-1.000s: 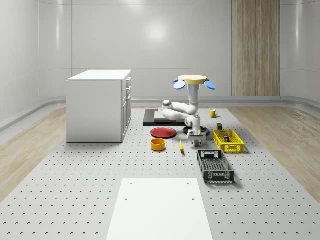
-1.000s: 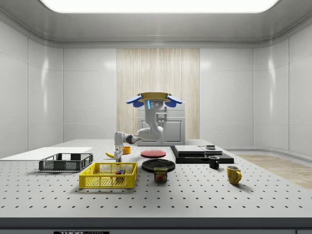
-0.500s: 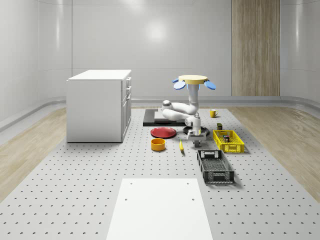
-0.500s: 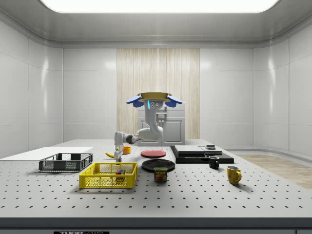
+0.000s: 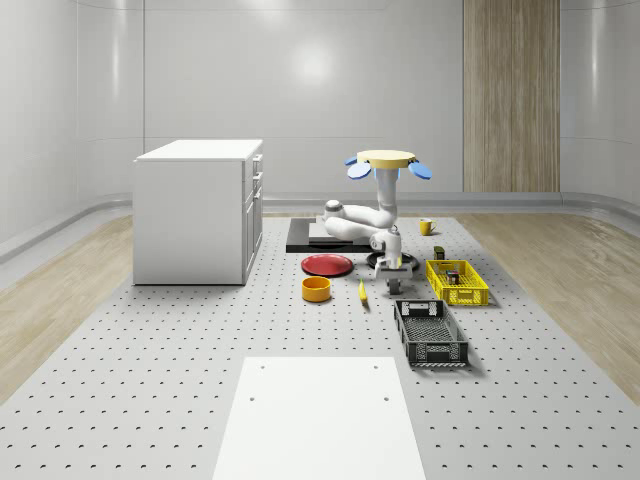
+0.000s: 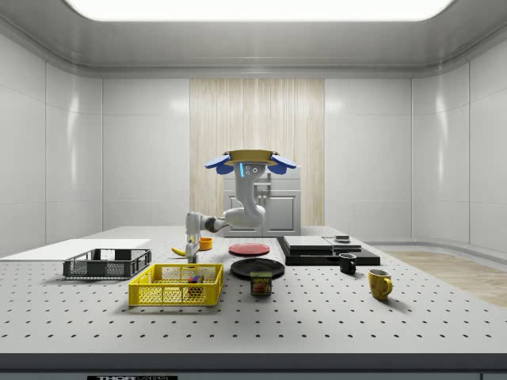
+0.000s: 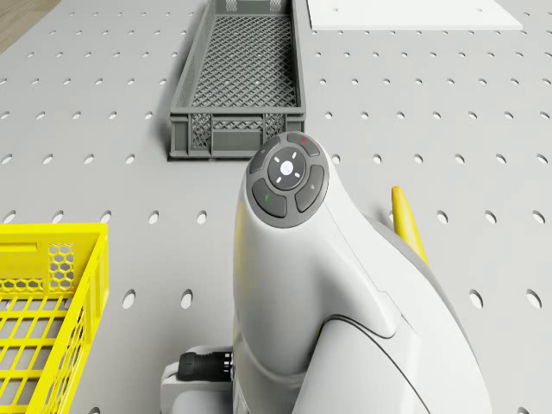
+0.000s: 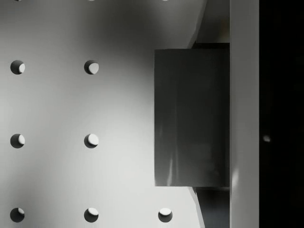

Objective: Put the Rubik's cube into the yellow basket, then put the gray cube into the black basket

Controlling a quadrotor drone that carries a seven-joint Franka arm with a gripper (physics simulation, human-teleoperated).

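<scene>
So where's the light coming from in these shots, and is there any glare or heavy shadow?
Side view: a bright ceiling panel lights the room from above, and soft shadows sit under the yellow basket. Whole-scene view: a pale glare spot shines on the back wall. Wrist view: a dark shadow spreads over the perforated table around the gray cube.

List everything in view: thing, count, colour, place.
Rubik's cube: one, multicoloured, in yellow basket.
Gray cube: one, under the tool.
Black basket: one, near the white mat.
Cabinet: one, white, whole-scene view's left.
Plates: two, red and black.
Bowl: one, orange.
Banana: one, yellow.
Mugs: yellow, black.
Can: one.
Drone: hovers beyond the baskets.
Tool: low over the table.
</scene>
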